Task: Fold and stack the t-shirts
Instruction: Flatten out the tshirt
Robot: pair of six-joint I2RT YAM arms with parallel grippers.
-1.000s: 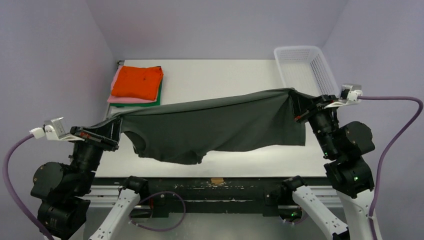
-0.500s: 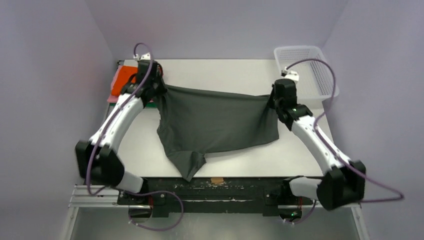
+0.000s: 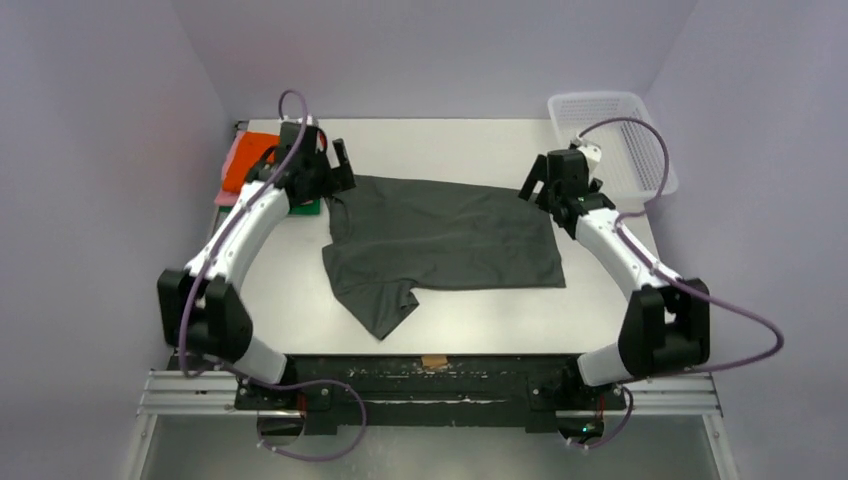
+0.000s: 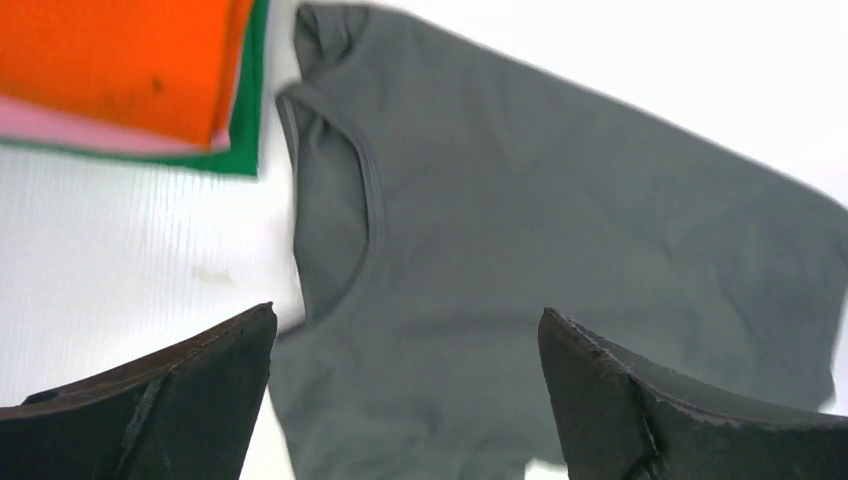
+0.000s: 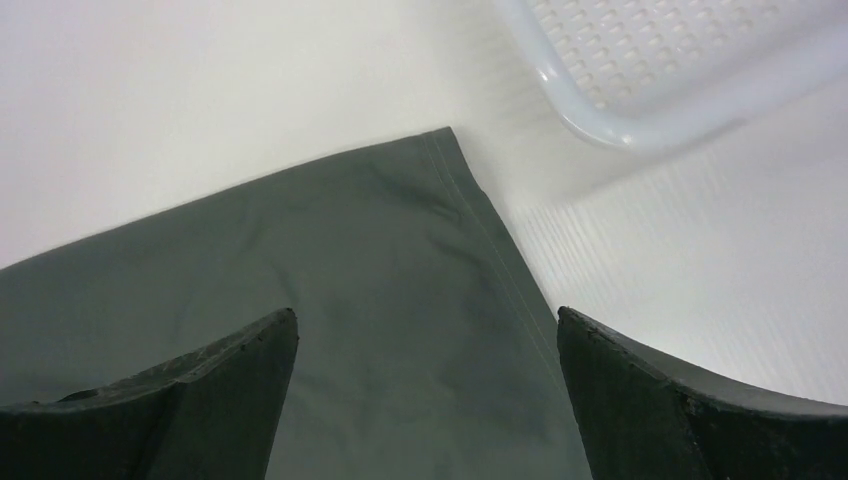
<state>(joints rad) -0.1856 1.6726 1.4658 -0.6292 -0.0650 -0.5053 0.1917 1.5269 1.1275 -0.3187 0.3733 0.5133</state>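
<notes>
A dark grey t-shirt (image 3: 445,240) lies folded in half lengthwise, collar end just beside the folded stack (image 3: 243,162). The left gripper (image 3: 340,172), nearest the stack, and the right gripper (image 3: 533,183), farthest from it, hover with jaws apart, empty. The first fold looks finished; the next fold calls for pinching an edge.

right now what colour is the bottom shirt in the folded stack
Green. The bottom shirt shows best in the left wrist view, as a strip under the stack.
</notes>
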